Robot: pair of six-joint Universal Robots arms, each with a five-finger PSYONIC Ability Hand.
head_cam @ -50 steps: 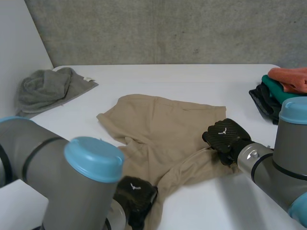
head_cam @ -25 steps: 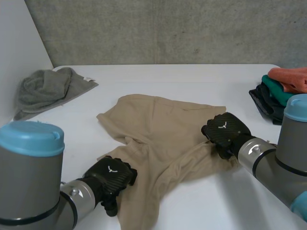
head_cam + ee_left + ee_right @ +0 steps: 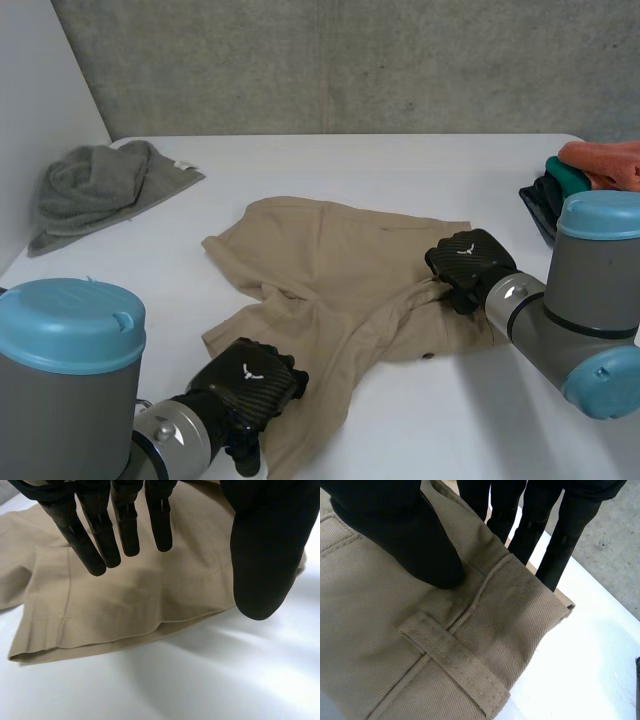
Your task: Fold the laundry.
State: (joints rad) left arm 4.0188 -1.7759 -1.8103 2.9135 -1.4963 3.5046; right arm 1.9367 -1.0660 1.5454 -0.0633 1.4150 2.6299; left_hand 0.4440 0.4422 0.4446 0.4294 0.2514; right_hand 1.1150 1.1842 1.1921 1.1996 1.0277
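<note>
Tan twill shorts (image 3: 340, 270) lie rumpled in the middle of the white tabletop (image 3: 420, 170), the waistband to the robot's right and one leg trailing towards the near-left edge.

The left robot hand (image 3: 245, 378) is over that leg's end. In its wrist view its fingers (image 3: 127, 530) are straight and spread above the cloth, with the thumb (image 3: 260, 555) set well apart from them, so it grips nothing. The leg hem (image 3: 125, 635) lies doubled on the tabletop just past the fingertips.

The right robot hand (image 3: 468, 262) is at the waistband corner. There the thumb (image 3: 405, 535) presses on top of the waistband (image 3: 520, 605) near a belt loop (image 3: 452, 667), and the fingers (image 3: 560, 535) reach down the far side of the band's edge, so the band looks nipped between them.

A crumpled grey cloth (image 3: 95, 190) sits at the far left. A stack of folded clothes (image 3: 590, 175) in orange, green and a dark colour sits at the far right, both well apart from the shorts.

The main risk is the uneven hold. If the right robot hand pulls or lifts while the left has no grasp, the loose leg would likely drag and twist, deepening the creases rather than flattening them. The hem is doubled, so the left fingers may catch only the top layer and let the lower one fall away. The right pinch sits close to the band's edge, and the stiff twill could slip out under a tug.
</note>
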